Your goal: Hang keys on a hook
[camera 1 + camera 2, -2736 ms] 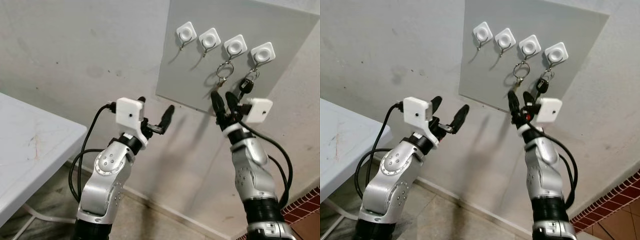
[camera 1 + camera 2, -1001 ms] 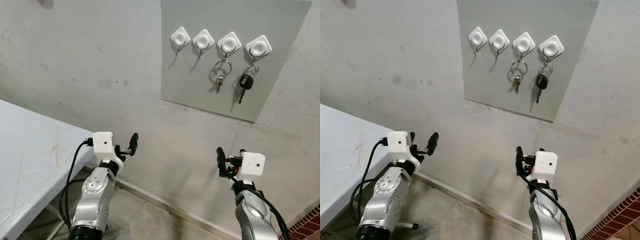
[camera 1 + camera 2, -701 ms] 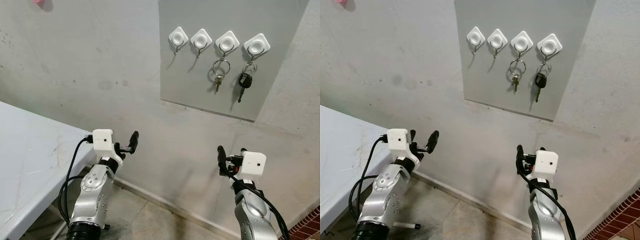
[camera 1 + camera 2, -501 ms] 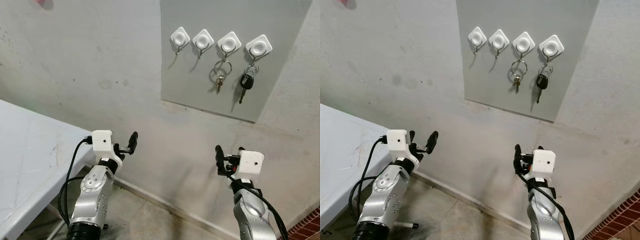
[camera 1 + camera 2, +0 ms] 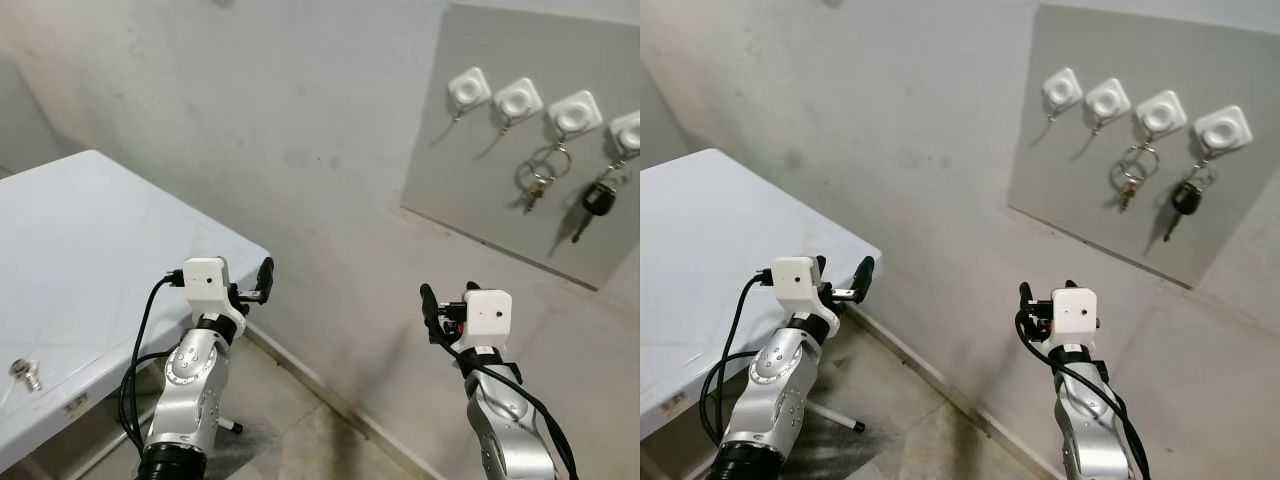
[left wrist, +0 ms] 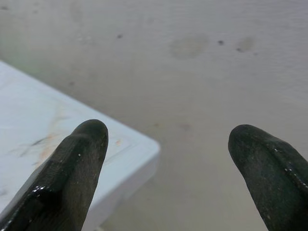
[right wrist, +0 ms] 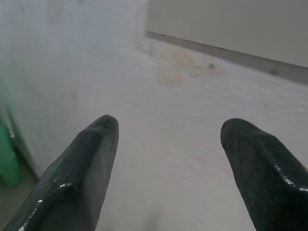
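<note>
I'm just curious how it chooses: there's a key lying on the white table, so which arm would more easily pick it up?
Probably the left. The key lies on the table, on the left gripper's side; the right gripper faces the wall. Both are open.

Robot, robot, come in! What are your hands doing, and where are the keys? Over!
Left gripper open, empty. Right gripper open, empty, low by the wall. Two key sets on hooks; one small key on the white table. Nothing in the way.
</note>
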{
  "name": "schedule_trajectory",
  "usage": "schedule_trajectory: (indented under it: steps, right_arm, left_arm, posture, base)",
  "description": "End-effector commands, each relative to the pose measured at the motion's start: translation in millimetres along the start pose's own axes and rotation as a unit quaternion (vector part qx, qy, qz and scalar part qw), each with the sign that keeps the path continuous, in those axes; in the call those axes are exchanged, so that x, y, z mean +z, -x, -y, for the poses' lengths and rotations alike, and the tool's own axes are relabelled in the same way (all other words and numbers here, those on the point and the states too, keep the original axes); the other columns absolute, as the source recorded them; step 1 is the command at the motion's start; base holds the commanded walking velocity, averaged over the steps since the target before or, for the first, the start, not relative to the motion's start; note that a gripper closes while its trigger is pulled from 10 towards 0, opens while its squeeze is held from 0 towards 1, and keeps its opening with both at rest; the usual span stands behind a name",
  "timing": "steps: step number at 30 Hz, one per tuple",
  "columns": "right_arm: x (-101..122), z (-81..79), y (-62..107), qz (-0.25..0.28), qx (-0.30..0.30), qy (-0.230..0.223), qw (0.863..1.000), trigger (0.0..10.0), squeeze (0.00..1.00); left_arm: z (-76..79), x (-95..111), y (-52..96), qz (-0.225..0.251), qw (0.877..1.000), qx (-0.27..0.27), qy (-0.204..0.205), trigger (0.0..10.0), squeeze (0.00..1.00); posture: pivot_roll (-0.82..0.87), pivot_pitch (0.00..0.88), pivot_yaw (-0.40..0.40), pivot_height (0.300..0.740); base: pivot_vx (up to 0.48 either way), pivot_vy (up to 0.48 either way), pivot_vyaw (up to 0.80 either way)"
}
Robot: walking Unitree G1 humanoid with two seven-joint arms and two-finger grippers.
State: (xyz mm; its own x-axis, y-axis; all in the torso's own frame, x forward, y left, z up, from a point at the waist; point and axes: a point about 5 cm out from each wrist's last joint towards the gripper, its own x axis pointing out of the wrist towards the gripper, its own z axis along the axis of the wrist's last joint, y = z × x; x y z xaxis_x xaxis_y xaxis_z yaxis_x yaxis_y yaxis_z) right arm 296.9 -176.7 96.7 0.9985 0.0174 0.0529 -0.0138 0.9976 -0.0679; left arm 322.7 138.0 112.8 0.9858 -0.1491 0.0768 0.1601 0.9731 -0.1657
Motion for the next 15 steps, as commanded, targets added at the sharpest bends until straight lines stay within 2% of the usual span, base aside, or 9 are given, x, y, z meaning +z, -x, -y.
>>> schedule_trajectory:
  steps: [1,7,15]
  right_arm:
    - [6.5,1.6,-1.6,0.009,0.002,0.003,1.000,10.0,0.00]
    - [6.6,8.1,-2.3,0.004,-0.001,0.008,1.000,10.0,0.00]
    - [8.2,9.1,-2.6,0.003,0.002,0.012,1.000,10.0,0.00]
  left_arm:
    - [0.1,0.0,-1.9,-0.001,1.000,0.004,-0.010,10.0,0.00]
    - [4.0,0.2,-4.0,0.003,1.000,0.002,-0.014,10.0,0.00]
    - [4.8,-2.0,-2.1,0.003,1.000,0.004,-0.014,10.0,0.00]
  posture:
    - [0.01,0.012,-0.039,0.740]
    - [0.01,0.025,-0.056,0.740]
    - [0.01,0.034,-0.072,0.740]
  base:
    - [0.000,0.000,0.79]
    - [0.000,0.000,0.79]
    - [0.000,0.000,0.79]
